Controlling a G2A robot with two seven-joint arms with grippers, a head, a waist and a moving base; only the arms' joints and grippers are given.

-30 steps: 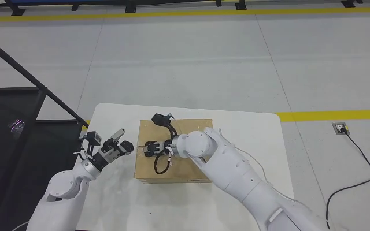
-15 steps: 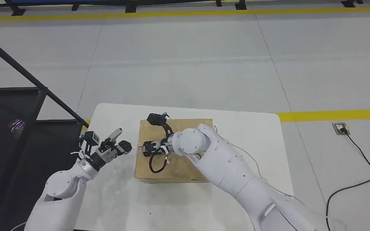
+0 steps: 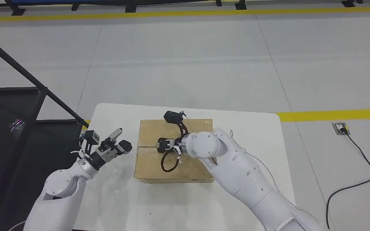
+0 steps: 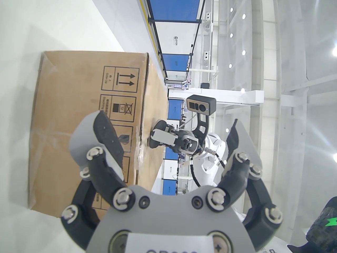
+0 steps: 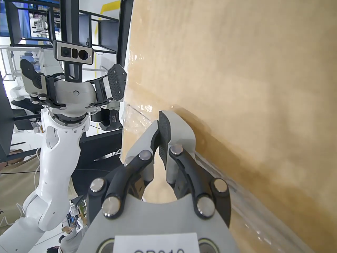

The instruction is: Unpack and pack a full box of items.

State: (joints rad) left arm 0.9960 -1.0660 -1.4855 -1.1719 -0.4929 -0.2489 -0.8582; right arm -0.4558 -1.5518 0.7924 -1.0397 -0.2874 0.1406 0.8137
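- Brown cardboard box (image 3: 149,163) sits closed near the middle of the white counter (image 3: 248,133), its flaps down and sealed.
- Clear tape (image 5: 139,106) runs along the seam across the top of the box and wrinkles over the edge onto the side wall (the left wrist view shows handling symbols printed on that wall).
- The right tool (image 3: 159,144) lies low over the top of the box, its tips at the taped seam toward the box's left edge; its two dark pads are pressed together, and nothing can be seen between them.
- The right arm stretches across the box top from the robot's right side.
- The left tool (image 3: 122,141) hangs above the counter just beside the box's left wall, apart from the cardboard; its fingers (image 4: 105,125) are spread wide and it grips nothing.
- Seen from the right wrist, the left tool's nearer pad stands close to the box's top edge.
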